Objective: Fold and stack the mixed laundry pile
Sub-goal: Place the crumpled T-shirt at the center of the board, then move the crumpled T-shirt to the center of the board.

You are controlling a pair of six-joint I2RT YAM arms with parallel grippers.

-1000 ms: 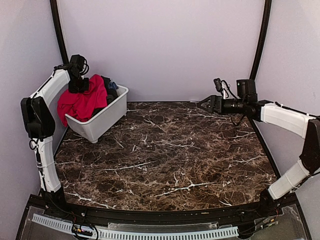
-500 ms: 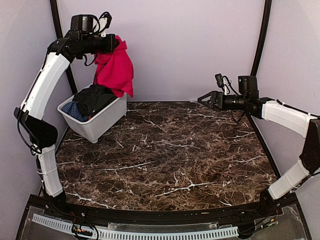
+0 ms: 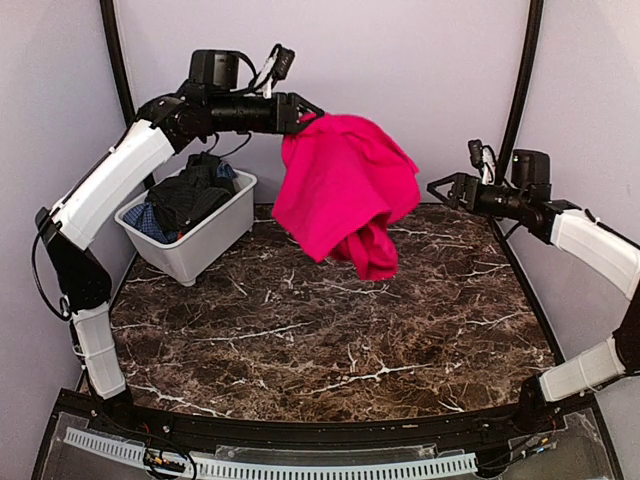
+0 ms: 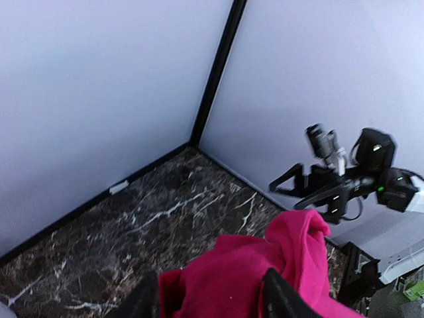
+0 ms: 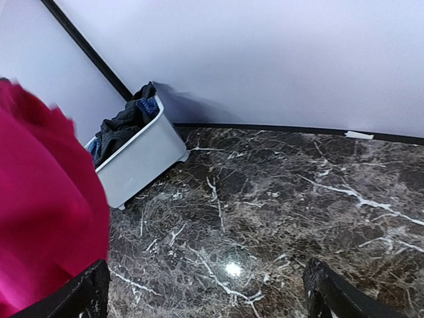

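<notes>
Red cloth point(image 3: 345, 190): in the air over the back of the table point(image 3: 330, 330), at the left claw's point(image 3: 303, 113) tips.
Left claw: fingers apart, cloth bunched between; grip cannot be told.
Right claw point(image 3: 440, 188): spread wide, empty, near the cloth.
Pile point(image 3: 190, 195): in the bin point(image 3: 205, 240), far left.

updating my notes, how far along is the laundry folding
Nothing is folded or stacked on the table. In hand: the red cloth hangs at the left fingers, clear of the bin. Left: folding it and the clothes in the bin.

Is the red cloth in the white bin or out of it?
Out: the red cloth hangs in the air at the left gripper, beside the white bin.
</notes>
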